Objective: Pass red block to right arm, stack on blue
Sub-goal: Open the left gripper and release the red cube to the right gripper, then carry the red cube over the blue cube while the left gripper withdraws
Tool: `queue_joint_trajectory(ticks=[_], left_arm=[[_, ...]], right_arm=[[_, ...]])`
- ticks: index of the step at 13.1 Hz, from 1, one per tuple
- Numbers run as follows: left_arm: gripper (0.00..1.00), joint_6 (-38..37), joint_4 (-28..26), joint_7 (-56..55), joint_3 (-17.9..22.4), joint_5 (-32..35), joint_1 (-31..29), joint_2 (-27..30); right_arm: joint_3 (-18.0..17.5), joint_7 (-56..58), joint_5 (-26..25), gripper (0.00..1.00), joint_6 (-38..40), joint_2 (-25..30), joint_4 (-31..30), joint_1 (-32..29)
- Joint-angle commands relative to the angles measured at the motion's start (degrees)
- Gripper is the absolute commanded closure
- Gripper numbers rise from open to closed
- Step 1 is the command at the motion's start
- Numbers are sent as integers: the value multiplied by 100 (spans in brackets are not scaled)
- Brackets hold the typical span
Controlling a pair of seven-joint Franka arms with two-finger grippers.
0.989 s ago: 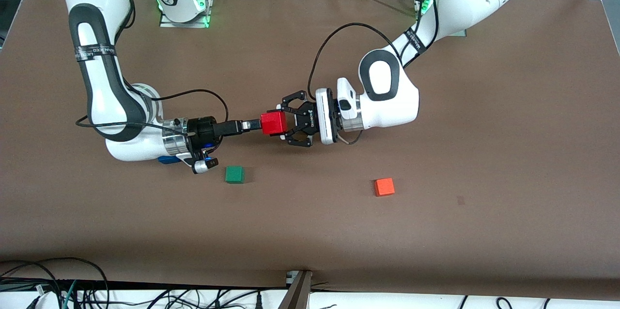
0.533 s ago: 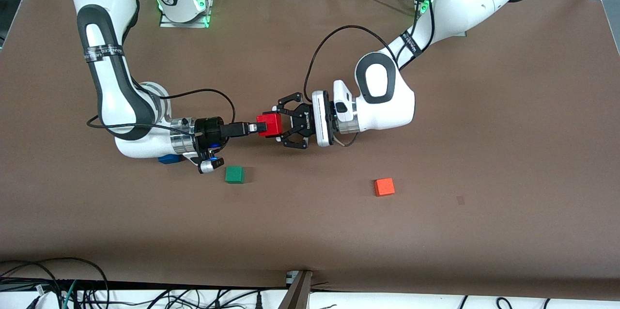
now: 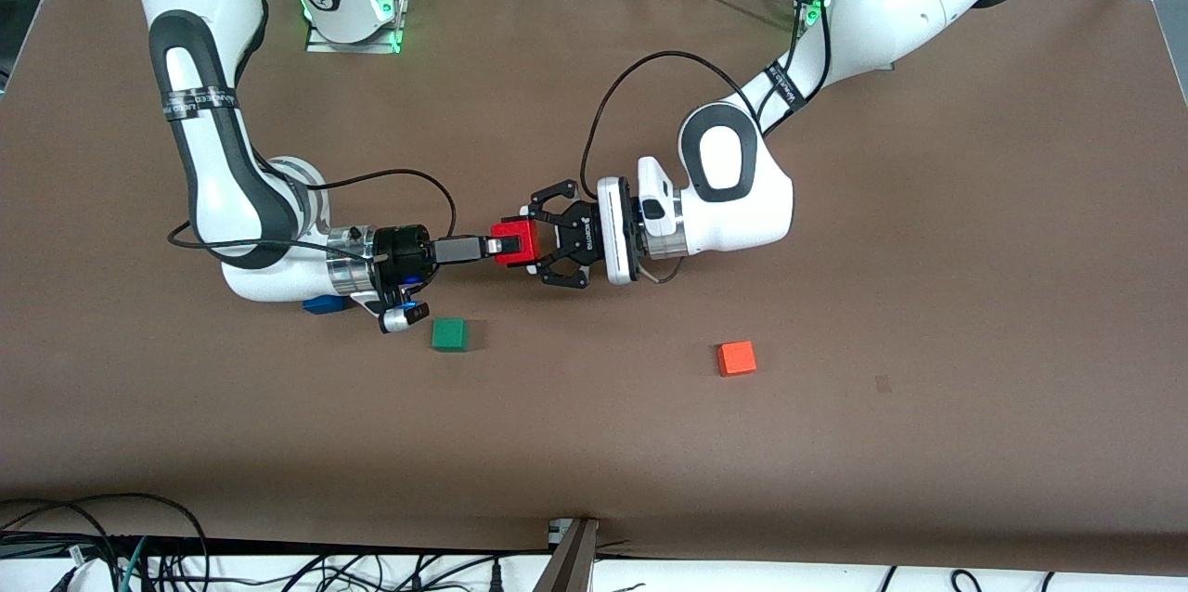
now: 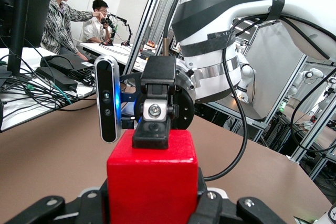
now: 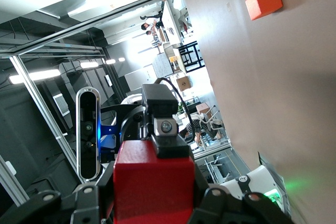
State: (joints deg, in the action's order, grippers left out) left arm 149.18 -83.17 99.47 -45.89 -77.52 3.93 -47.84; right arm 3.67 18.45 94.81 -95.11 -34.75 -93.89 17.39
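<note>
The red block (image 3: pixel 516 242) hangs in the air over the middle of the table, between the two grippers. My left gripper (image 3: pixel 531 241), black and multi-link, is shut on its sides. My right gripper (image 3: pixel 506 245), with slim straight fingers, reaches in from the right arm's end, with its fingers closed on the block. The red block fills the lower middle of the left wrist view (image 4: pixel 152 182) and of the right wrist view (image 5: pixel 155 187). The blue cube (image 3: pixel 323 304) lies on the table, mostly hidden under the right arm's wrist.
A green cube (image 3: pixel 449 334) lies on the table nearer the front camera than the right gripper. An orange cube (image 3: pixel 737 357) lies toward the left arm's end and also shows in the right wrist view (image 5: pixel 264 1). Cables loop from both wrists.
The two grippers have closed in on each other. The right gripper has closed on the block. The left gripper still holds the block.
</note>
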Motion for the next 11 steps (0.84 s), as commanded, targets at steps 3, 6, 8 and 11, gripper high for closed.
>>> queue_joint_trajectory(ticks=[3, 6, 8, 11], left_arm=[[0, 32, 117, 143, 27, -782, 90, -15], [0, 23, -40, 81, 9, -756, -15, 64], [0, 14, -164, 12, -17, -765, -129, 134], [0, -125, -357, -374, -61, -721, -497, 371]], right_arm=[[-7, 150, 99, 100, -16, 144, -156, -60], [72, 167, 21, 100, -16, 161, -103, -103], [352, 167, -599, 100, -8, 188, 1, -104], [687, 97, -2058, 100, -43, 258, 239, -104]])
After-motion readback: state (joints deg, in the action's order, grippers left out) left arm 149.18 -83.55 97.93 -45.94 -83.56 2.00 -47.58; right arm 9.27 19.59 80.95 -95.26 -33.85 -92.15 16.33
